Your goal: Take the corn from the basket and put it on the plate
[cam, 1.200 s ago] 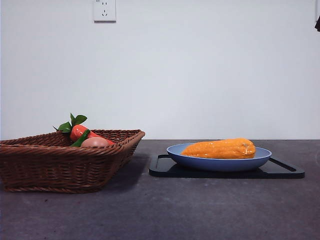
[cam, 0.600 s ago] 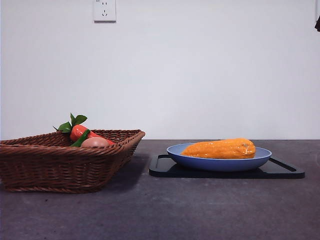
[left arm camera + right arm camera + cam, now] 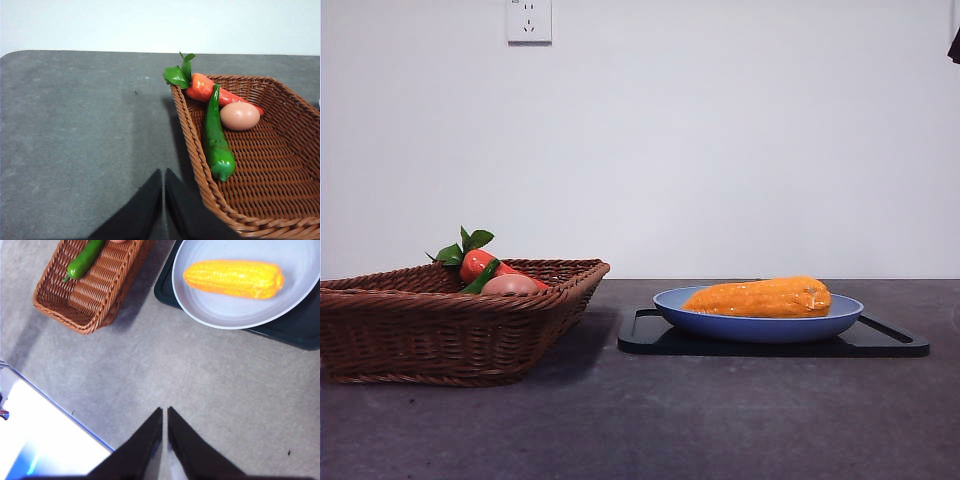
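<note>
- One glossy orange-yellow corn cob (image 3: 760, 298) with bumpy kernels lies lengthwise in the round matte blue plate (image 3: 757, 326), not in the basket.
- That plate sits on a flat black rectangular tray (image 3: 880, 342) with a raised edge, out at about 3 o'clock from the basket in the front view.
- Brown woven wicker basket (image 3: 440, 325) with sloping sides holds a red vegetable with green leaves (image 3: 202, 86), a long green pepper (image 3: 216, 143) and a pinkish-brown egg-shaped thing (image 3: 240, 116). The egg thing is touching the red one, and the pepper lies just beside both.
- Left gripper (image 3: 163, 176) hangs over the bare grey desk (image 3: 75, 130) just beside the basket's outer wall, fingers together, holding nothing.
- Right gripper (image 3: 164, 414) is up over open desk, well apart from corn and plate, fingers together too, nothing in them.
- Front view only catches a black tip (image 3: 955, 45) at the top right corner.
- White wall socket (image 3: 529, 20) is up on the back wall.
</note>
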